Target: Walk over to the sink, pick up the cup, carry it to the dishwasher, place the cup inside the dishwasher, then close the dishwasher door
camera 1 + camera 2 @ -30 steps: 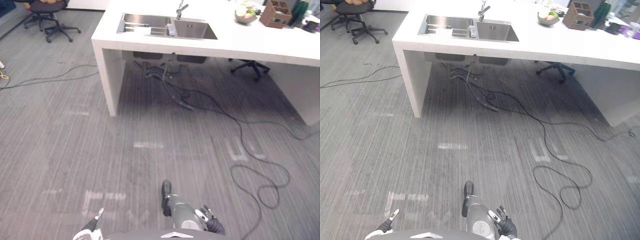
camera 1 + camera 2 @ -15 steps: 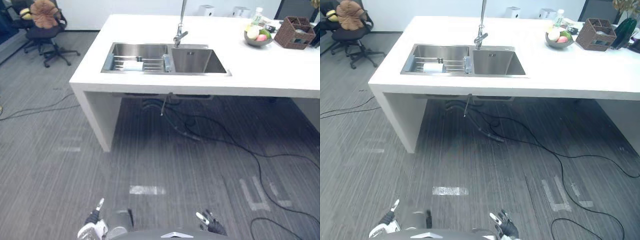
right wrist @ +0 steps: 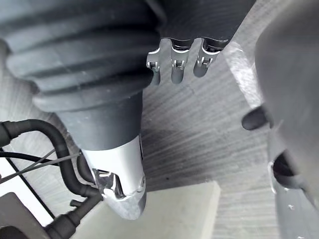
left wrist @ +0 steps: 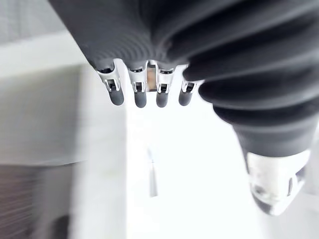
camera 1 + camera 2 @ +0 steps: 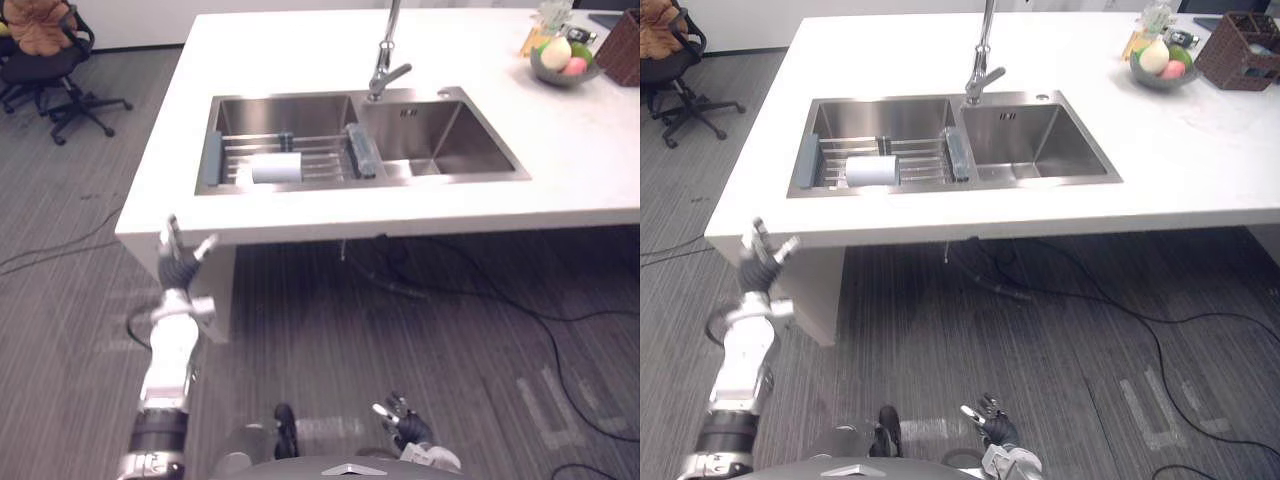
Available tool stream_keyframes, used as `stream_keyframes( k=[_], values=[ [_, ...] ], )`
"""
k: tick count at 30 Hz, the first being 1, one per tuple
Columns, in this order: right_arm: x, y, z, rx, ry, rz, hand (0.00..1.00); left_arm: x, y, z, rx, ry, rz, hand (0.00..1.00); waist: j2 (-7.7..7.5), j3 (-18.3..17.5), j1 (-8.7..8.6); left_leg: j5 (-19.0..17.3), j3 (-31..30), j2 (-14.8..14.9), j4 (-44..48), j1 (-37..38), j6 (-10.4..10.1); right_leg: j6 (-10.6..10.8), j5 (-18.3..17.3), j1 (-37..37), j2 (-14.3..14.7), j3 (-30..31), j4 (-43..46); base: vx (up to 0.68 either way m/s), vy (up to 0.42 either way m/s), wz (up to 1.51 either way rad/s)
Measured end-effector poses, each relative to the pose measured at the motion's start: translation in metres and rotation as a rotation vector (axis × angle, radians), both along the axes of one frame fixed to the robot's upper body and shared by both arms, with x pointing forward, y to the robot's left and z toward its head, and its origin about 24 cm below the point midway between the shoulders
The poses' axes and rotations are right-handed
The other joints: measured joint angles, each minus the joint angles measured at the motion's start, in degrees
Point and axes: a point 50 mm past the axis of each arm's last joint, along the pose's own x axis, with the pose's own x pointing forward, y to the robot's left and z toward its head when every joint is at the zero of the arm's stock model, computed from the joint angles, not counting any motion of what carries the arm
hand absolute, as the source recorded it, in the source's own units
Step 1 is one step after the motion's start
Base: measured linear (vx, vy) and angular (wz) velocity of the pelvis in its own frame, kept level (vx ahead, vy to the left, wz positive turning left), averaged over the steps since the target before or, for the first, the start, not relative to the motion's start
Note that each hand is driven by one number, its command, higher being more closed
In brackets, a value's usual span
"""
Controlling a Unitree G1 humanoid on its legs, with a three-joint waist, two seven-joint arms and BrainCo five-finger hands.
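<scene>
Ahead, cup [image 5: 275, 168] lying in sink [image 5: 440, 140], beyond left hand [image 5: 178, 265], spread open; right hand [image 5: 405, 432] low, relaxed

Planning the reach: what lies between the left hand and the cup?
In the left eye view, just the counter edge and the sink rim lie between the left hand and the cup.

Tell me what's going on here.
The robot stands facing the counter with the sink. A white cup lies on its side on the rack in the left basin, untouched. The left hand is raised by the counter's front edge, open and empty. The right hand hangs low at the robot's side, also open and empty. The cup is not yet picked up.
</scene>
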Motion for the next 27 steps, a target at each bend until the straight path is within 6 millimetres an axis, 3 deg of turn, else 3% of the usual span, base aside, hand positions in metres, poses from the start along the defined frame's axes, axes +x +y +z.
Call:
stream_keyframes(
  k=[1, 2, 3, 4, 5, 7, 8, 9, 10, 11, 12, 15, 18, 22, 24, 25, 27],
  values=[
    [0.0, -0.003, 0.001, -0.016, -0.015, -0.009, 0.0, 0.001, -0.001, 0.013, 0.054, -0.057, 0.023, 0.0, 0.08, 0.1, -0.29, -0.5, 0.0, 0.0, -1.7, 2.7, -0.4, -3.0, -3.3, -4.1, -0.8, -2.7, 4.6, 0.44, 0.116, -0.14],
    [-0.001, -0.004, 0.002, -0.025, -0.024, -0.01, 0.0, 0.001, -0.002, 0.018, 0.08, -0.085, 0.037, 0.0, 0.24, 0.1, -0.64, -0.7, 0.0, 0.2, -2.8, 4.3, -0.6, -4.3, -5.4, -6.2, -1.0, -4.2, 5.5, 0.38, 0.066, -0.01],
    [-0.008, -0.007, 0.002, -0.041, -0.03, -0.017, 0.0, 0.001, -0.008, 0.029, 0.156, -0.146, 0.057, 0.0, 0.45, 0.0, -1.28, -0.7, 0.1, 0.6, -4.7, 8.1, -0.5, -5.1, -9.9, -9.7, -1.0, -7.3, 2.5, 0.3, 0.025, 0.06],
    [-0.01, -0.007, 0.002, -0.043, -0.026, -0.021, 0.0, 0.002, -0.009, 0.03, 0.169, -0.154, 0.055, 0.0, 0.51, -0.1, -1.4, -0.7, 0.1, 0.7, -4.9, 8.9, -0.6, -5.3, -10.7, -10.3, -1.0, -7.8, 1.2, 0.41, -0.018, 0.15],
    [-0.019, -0.006, 0.0, -0.041, -0.01, -0.029, 0.0, 0.004, -0.013, 0.036, 0.226, -0.183, 0.057, 0.0, 0.4, -0.2, -2.02, -1.2, 0.0, 1.0, -5.8, 11.2, -1.2, -5.6, -13.4, -12.2, -0.9, -9.5, -6.3, 0.42, -0.083, 0.17],
    [-0.028, -0.004, -0.001, -0.039, -0.005, -0.053, 0.0, 0.007, -0.016, 0.045, 0.283, -0.218, 0.046, 0.0, 0.3, -0.3, -2.68, -2.6, 0.0, 2.5, -5.8, 13.0, -3.2, -6.5, -13.7, -13.5, 0.2, -10.8, -20.8, 0.42, -0.125, 0.16],
    [-0.028, -0.005, 0.0, -0.046, -0.014, -0.056, 0.0, 0.009, -0.017, 0.049, 0.303, -0.226, 0.025, 0.0, 0.36, -0.4, -2.97, -3.9, -0.2, 3.9, -5.3, 13.9, -4.6, -6.8, -11.8, -13.6, 1.5, -9.7, -31.0, 0.39, -0.17, 0.21],
    [-0.031, -0.004, -0.001, -0.049, -0.006, -0.047, 0.0, 0.01, -0.02, 0.05, 0.322, -0.215, -0.019, 0.0, 0.09, -0.8, -3.41, -6.2, -1.1, 5.1, -3.5, 14.3, -6.0, -6.7, -7.4, -13.0, 2.9, -6.4, -39.8, 0.39, -0.184, 0.26],
    [-0.035, -0.002, -0.002, -0.047, 0.004, -0.039, 0.0, 0.011, -0.022, 0.049, 0.333, -0.201, -0.038, 0.0, -0.45, -1.2, -3.48, -7.5, -1.6, 5.2, -2.4, 14.5, -6.6, -6.9, -4.2, -12.5, 3.4, -4.5, -43.1, 0.4, -0.234, 0.32],
    [-0.043, 0.002, -0.003, -0.036, 0.025, -0.03, 0.0, 0.011, -0.024, 0.044, 0.344, -0.173, -0.07, 0.0, -2.23, -2.6, -3.47, -11.0, -1.9, 5.3, 0.2, 14.9, -7.5, -6.7, 5.3, -11.9, 3.1, -1.4, -45.2, 0.42, -0.291, 0.05],
    [-0.045, -0.002, -0.004, -0.038, 0.042, -0.02, 0.0, 0.008, -0.028, 0.031, 0.313, -0.121, -0.085, 0.0, 0.18, -3.8, -3.1, -13.7, -1.8, 8.4, 2.2, 15.6, -9.0, -4.2, 3.1, -11.7, 5.7, -1.7, -42.7, 0.42, -0.303, -0.07],
    [-0.047, -0.016, -0.003, -0.045, 0.073, 0.019, 0.0, 0.008, -0.052, 0.022, 0.29, -0.064, -0.184, 0.0, 4.25, -5.5, -3.01, -14.0, -2.5, 12.5, 1.9, 15.9, -10.2, -5.7, -0.7, -11.7, 8.9, -3.8, -41.1, 0.4, -0.253, -0.02],
    [-0.05, -0.015, -0.005, -0.013, 0.106, 0.014, 0.0, 0.01, -0.059, 0.019, 0.34, -0.019, -0.229, 0.0, 3.83, -5.4, -2.97, -10.9, -3.1, 13.4, 2.8, 16.3, -10.4, -6.7, -3.0, -10.1, 9.1, -5.3, -40.6, 0.24, -0.184, 0.25],
    [-0.058, -0.019, -0.006, 0.0, 0.136, -0.034, 0.0, 0.01, -0.064, 0.016, 0.431, 0.015, -0.296, 0.0, 3.42, -5.4, -2.96, -7.6, -2.9, 14.3, 10.4, 12.8, -9.6, -7.2, -3.0, -5.4, 7.6, -8.5, -45.0, 0.12, -0.122, 0.44],
    [-0.057, -0.026, -0.005, -0.017, 0.139, -0.028, 0.0, 0.011, -0.067, 0.016, 0.502, 0.024, -0.336, 0.0, 4.08, -5.7, -3.0, -7.3, -1.6, 14.3, 6.6, 13.8, -9.3, -7.2, -2.6, -4.8, 7.3, -9.7, -46.2, -0.03, 0.042, 0.38],
    [-0.048, -0.035, -0.003, -0.019, 0.124, -0.021, 0.0, 0.025, -0.037, 0.031, 0.775, 0.063, -0.316, 0.0, 4.8, -5.5, -3.87, -2.9, 0.1, 10.6, -6.2, 15.3, -10.1, -6.3, 8.8, -2.8, 7.2, -9.1, -61.0, -0.22, 0.175, 0.11],
    [-0.046, -0.035, -0.003, -0.019, 0.12, -0.02, 0.0, 0.025, -0.036, 0.031, 0.778, 0.064, -0.316, 0.0, 4.75, -5.4, -4.0, -3.2, 0.1, 10.4, -8.0, 15.3, -10.1, -6.6, 10.9, -1.9, 7.3, -9.5, -64.7, -0.22, 0.137, 0.11]
  ],
)
